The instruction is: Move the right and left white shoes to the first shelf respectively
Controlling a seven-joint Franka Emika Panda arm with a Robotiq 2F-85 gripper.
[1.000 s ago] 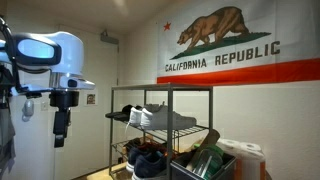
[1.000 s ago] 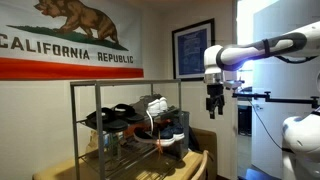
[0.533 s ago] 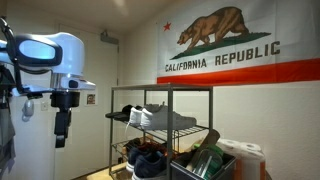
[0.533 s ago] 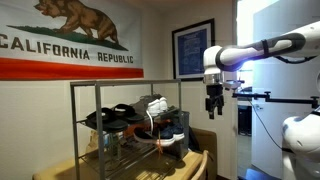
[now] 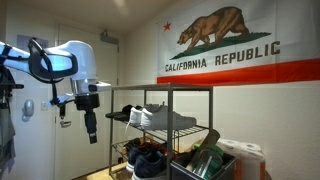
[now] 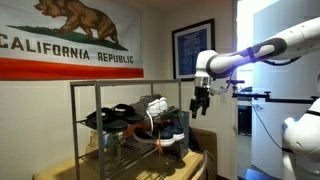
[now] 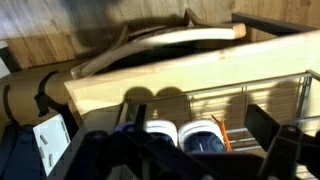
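Observation:
The two white shoes (image 5: pixel 163 118) sit side by side on a middle wire tier of the dark metal rack, also seen in an exterior view (image 6: pixel 157 105). The first shelf (image 5: pixel 160 90), the rack's top tier (image 6: pixel 125 84), is bare. My gripper (image 5: pixel 91 127) hangs beside the rack's end, apart from it, at about the white shoes' height (image 6: pixel 198 100). In the wrist view its fingers (image 7: pixel 200 128) are spread wide with nothing between them. Below them two dark shoes with white toe caps (image 7: pixel 165 134) rest on a wire tier.
Dark shoes (image 6: pixel 113 118) lie next to the white pair, and more dark shoes (image 5: pixel 150 160) fill the lower tier. A bin with green items (image 5: pixel 205 162) stands by the rack. A wooden table top (image 7: pixel 150 75) sits beneath. A framed picture (image 6: pixel 192 48) hangs on the wall.
The arm has swung toward the rack, so the gripper is now much closer to the rack's end. The shoes have not moved.

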